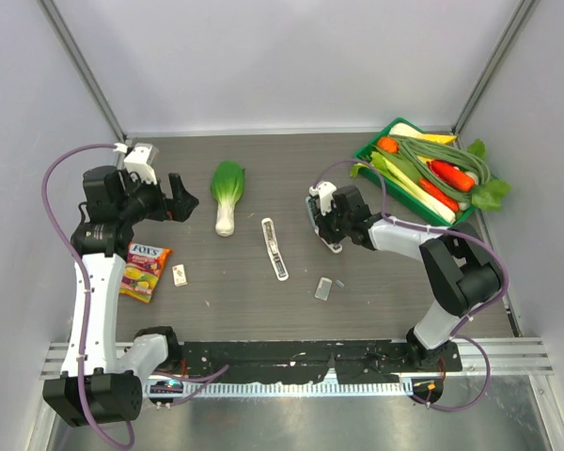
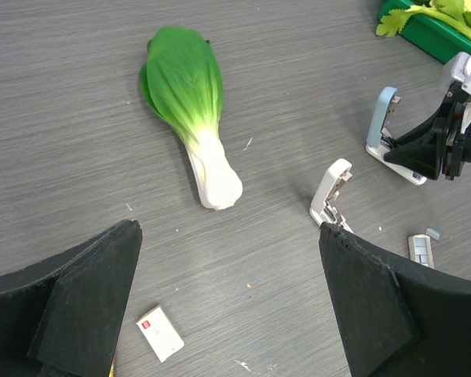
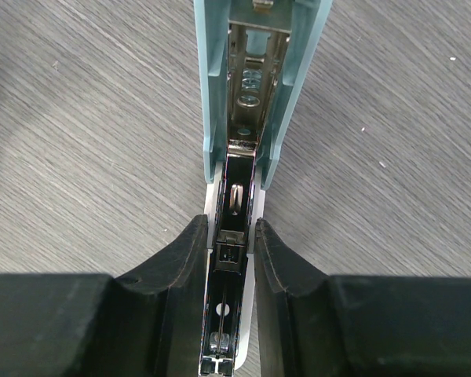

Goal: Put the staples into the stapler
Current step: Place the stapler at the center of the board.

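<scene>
**Operator:** Status of the left gripper (image 1: pixel 181 199)?

**Technician:** Spread to full width, clasping nothing. Suspended above the table (image 1: pixel 291 178), just left of the toy bok choy (image 1: pixel 227 193).

**Operator:** Status of the right gripper (image 3: pixel 231 229)?

**Technician:** Clenched on the pale blue stapler (image 3: pixel 208 78). Fingers (image 3: pixel 180 263) pressed against both sides of its black-and-silver inner rail, with the blue cover hinged away from the white base. Positioned near the green vegetable tray (image 2: pixel 432 38).

**Operator:** Location of the other stapler (image 1: pixel 274 249)?

**Technician:** Lying on the table, opened out, silvery channel facing up. Between the bok choy and the right gripper, touched by neither gripper.

**Operator:** Location of the staples (image 1: pixel 180 274)?

**Technician:** Flat on the table at the left side, just beside the candy bag (image 1: pixel 146 270) and below the left gripper in the top view. Well apart from the stapler. Box open or closed: cannot tell.

**Operator:** Other items to note?

**Technician:** Small grey block (image 1: pixel 324 288) on the table, near the stapler's near end, not touching it.
</scene>
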You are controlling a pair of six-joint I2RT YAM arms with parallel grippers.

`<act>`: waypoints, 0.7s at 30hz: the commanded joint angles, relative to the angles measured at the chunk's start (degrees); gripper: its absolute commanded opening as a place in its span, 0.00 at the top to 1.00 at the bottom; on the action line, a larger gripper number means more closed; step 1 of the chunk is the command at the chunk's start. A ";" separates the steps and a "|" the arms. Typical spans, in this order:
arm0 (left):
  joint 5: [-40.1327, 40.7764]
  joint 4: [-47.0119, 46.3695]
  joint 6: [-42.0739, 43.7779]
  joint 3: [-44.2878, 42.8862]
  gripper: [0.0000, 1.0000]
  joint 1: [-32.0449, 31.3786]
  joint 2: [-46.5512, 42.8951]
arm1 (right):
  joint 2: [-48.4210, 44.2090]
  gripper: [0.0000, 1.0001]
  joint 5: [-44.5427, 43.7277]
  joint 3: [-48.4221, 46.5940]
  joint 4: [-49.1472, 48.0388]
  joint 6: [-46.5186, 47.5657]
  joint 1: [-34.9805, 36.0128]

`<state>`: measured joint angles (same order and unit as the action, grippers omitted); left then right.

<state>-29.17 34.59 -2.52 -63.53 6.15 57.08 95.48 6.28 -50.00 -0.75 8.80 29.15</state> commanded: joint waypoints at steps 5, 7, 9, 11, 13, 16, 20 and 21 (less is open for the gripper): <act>-0.19 -1.54 0.50 0.16 0.00 0.70 -1.36 | -3.37 0.70 0.83 0.78 0.31 -0.98 0.56; -0.19 -1.45 0.50 0.07 0.00 0.70 -1.45 | -3.11 0.69 1.01 0.69 0.40 -0.89 0.56; -0.10 -1.45 0.50 0.25 0.00 0.79 -1.62 | -3.11 0.69 0.92 0.60 0.40 -0.80 0.56; -0.10 -1.45 0.50 0.33 0.00 0.79 -1.71 | -3.20 0.68 0.84 0.69 1.88 -0.80 0.56; -0.10 -1.37 0.50 0.25 0.00 0.70 -1.71 | -3.20 0.67 0.83 0.78 2.16 -0.71 0.56; -0.19 -1.37 0.50 0.25 0.00 0.88 -1.71 | -3.29 0.64 0.75 0.95 2.69 -0.45 0.56; -0.19 -1.63 0.50 0.25 0.00 0.88 -1.71 | -3.46 0.63 0.75 1.04 2.86 -0.36 0.47; -0.19 -1.63 0.50 0.25 0.00 0.88 -1.62 | -3.46 0.63 0.66 1.04 2.95 -0.36 0.56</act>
<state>-29.17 34.54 -2.52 -63.51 6.52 56.49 94.74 6.66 -49.10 2.09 8.67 29.21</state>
